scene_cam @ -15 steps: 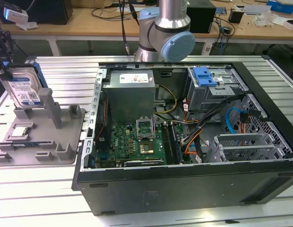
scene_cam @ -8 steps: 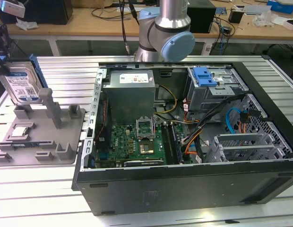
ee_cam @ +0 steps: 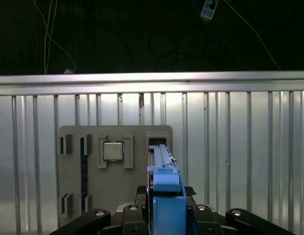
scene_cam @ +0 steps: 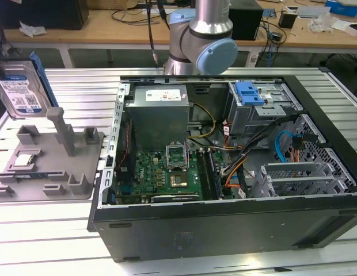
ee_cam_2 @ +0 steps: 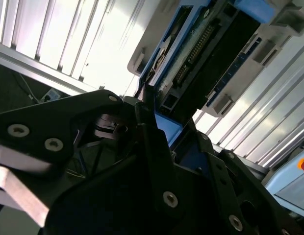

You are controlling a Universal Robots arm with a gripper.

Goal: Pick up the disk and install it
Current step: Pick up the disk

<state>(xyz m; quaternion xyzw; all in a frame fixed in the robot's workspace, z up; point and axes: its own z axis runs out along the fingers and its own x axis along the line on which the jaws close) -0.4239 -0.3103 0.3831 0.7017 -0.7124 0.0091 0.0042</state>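
The disk (scene_cam: 17, 92), a silver drive with a white-and-blue label and blue rails, stands upright at the exterior view's far left, over the back of the grey fixture (scene_cam: 52, 172). In the first wrist view I see the disk (ee_cam: 164, 171) edge-on, with my gripper (ee_cam: 166, 218) shut on its blue rail. It hangs right above an upright slot (ee_cam: 159, 140) in the fixture. The second wrist view shows the disk's circuit-board side (ee_cam_2: 201, 54) and my gripper (ee_cam_2: 153, 120) clamped on its near end.
An open computer case (scene_cam: 224, 224) lies to the exterior view's right, holding a motherboard (scene_cam: 167, 172), a power supply (scene_cam: 158, 112), cables and a drive bay with a blue latch (scene_cam: 250, 92). The fixture holds a processor chip (ee_cam: 113, 151) and a tall grey post (scene_cam: 63, 129).
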